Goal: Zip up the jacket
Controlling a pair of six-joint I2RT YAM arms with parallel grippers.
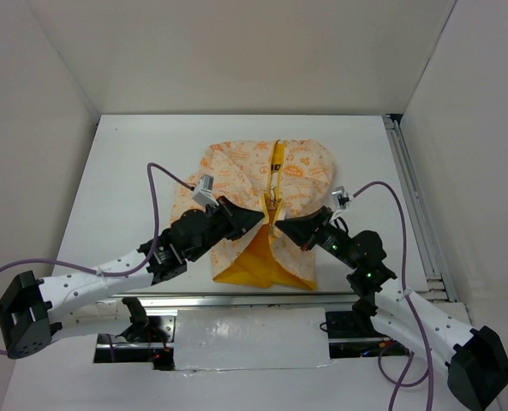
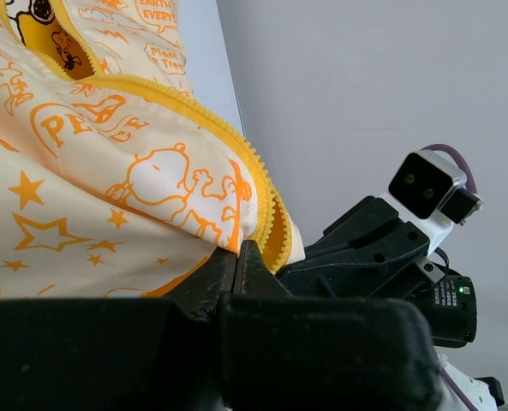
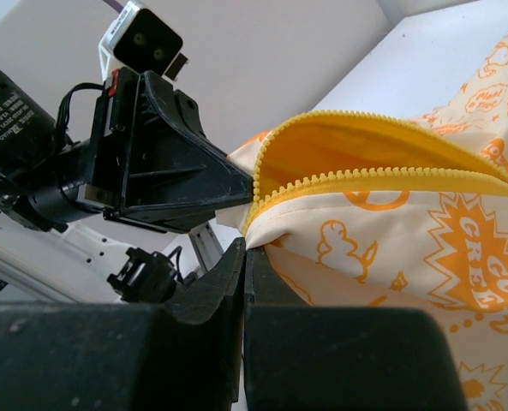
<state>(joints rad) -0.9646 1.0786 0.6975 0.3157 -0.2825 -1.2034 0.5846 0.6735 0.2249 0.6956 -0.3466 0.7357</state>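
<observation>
The cream jacket with orange print lies on the table, its front open at the lower part with yellow lining showing. My left gripper is shut on the left front edge by the yellow zipper strip. My right gripper is shut on the right front edge, just below its zipper teeth. The two grippers face each other, tips close. A metal zipper pull sits on the centre line just above them, where the two zipper edges meet.
The white table is walled by white panels at back and sides. A metal rail runs along the right edge. Purple cables loop from both arms. A white padded strip lies between the arm bases.
</observation>
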